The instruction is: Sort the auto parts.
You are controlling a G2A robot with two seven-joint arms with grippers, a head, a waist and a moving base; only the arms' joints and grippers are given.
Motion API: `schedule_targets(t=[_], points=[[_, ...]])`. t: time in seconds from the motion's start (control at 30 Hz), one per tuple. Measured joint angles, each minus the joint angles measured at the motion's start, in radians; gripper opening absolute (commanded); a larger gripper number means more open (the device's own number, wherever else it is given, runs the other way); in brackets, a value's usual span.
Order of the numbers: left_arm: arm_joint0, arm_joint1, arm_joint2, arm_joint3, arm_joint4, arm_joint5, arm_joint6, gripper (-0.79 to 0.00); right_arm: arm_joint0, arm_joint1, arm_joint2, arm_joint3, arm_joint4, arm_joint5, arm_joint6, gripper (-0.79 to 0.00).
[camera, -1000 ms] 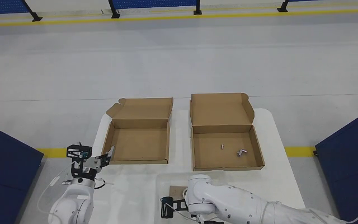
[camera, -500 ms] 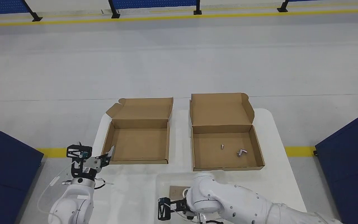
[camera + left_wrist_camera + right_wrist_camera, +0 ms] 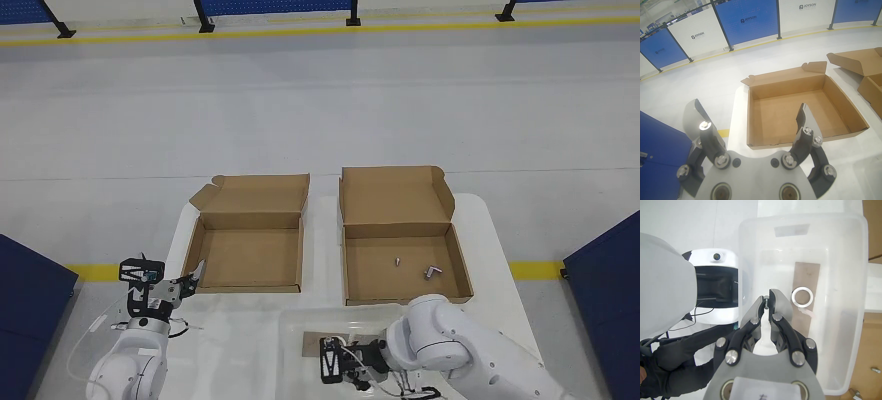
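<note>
Fingers (image 3: 780, 306) of the right claw (image 3: 766, 293) are almost closed. They pinch a small metal screw (image 3: 766, 303) between their tips. This claw hangs above a clear plastic bin (image 3: 857, 247) that sits at the near edge of the white tabletop (image 3: 495, 300). A brown strip (image 3: 807, 275) shows through the bin. I cannot tell if the strip is inside the bin or under it. A shiny metal ring (image 3: 802, 287) lies partly over one long edge of the strip, just beside the claw tips.

The left claw (image 3: 751, 115) is off to the left side and wide open, with nothing in it. It hangs just outside the near left corner of the left cardboard box (image 3: 791, 113).

A little farther back, this box and the right cardboard box (image 3: 370, 270) sit side by side with their lids folded back. A tiny screw-like part (image 3: 397, 263) and a small bent metal piece (image 3: 432, 270) lie on the right box's floor, near each other but not touching.

Past the tabletop is pale floor (image 3: 320, 110) with a yellow line (image 3: 300, 30). Blue and white panels (image 3: 745, 22) stand behind the line.
</note>
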Motion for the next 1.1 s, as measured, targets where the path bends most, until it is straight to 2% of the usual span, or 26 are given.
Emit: schedule_targets(t=[0.4,0.5,0.67,0.77,0.97,1.1], points=[[0.0,0.0,0.0,0.0,0.0,0.0,0.0,0.0,-0.001,0.002,0.002,0.002,0.001,-0.001,-0.003,-0.785],[0.0,0.0,0.0,0.0,0.0,0.0,0.0,0.0,-0.016,0.007,0.024,0.02,0.0,-0.014,-0.058,-0.785],[0.0,0.0,0.0,0.0,0.0,0.0,0.0,0.0,-0.057,0.042,0.115,0.104,0.241,-0.219,-0.221,-0.785],[0.0,0.0,0.0,0.0,0.0,0.0,0.0,0.0,-0.071,0.074,0.122,0.127,0.302,-0.305,-0.309,-0.785],[0.0,0.0,0.0,0.0,0.0,0.0,0.0,0.0,-0.051,0.135,0.091,0.083,0.497,-0.309,-0.309,-0.785],[0.0,0.0,0.0,0.0,0.0,0.0,0.0,0.0,-0.031,0.152,0.084,0.071,0.618,-0.31,-0.309,-0.785]])
